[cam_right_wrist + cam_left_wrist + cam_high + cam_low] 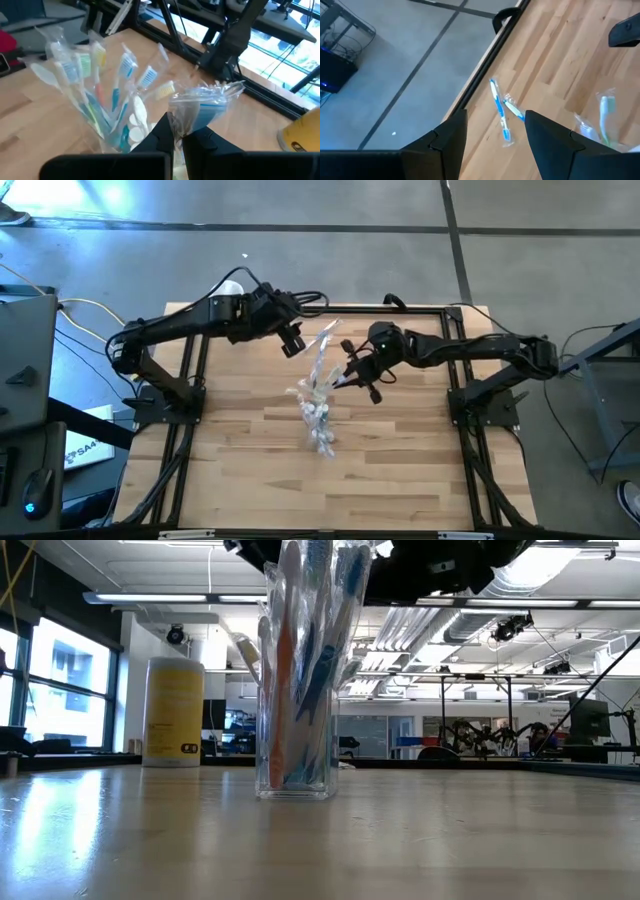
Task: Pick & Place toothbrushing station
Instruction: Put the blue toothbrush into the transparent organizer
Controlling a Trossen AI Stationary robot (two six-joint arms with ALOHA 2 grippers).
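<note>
A pale wooden slatted bench [400, 480] with a black metal frame fills the overhead view. Two dark robot arms reach in from its sides and meet near the far middle.

A large yellow bottle [173, 712] stands upright toward the far edge in the level view, well apart from the cup.

A small clear plastic cup [295, 775] stands upright near the bench's centre. It is packed with thin wrapped toothbrushes [107, 85] with blue, orange, green and yellow parts, fanning outward above its rim.

The right pincer [176, 134] hovers just beside the cup. Its fingers are pressed together, pinching a crinkled clear wrapper holding a pale blue item [202, 107].

The left pincer [495, 132] hangs above the far side of the bench, its fingers spread and holding nothing.

Two loose blue-and-clear wrapped toothbrushes [502, 111] lie side by side on the wood near the bench's far edge, apart from the cup.
</note>
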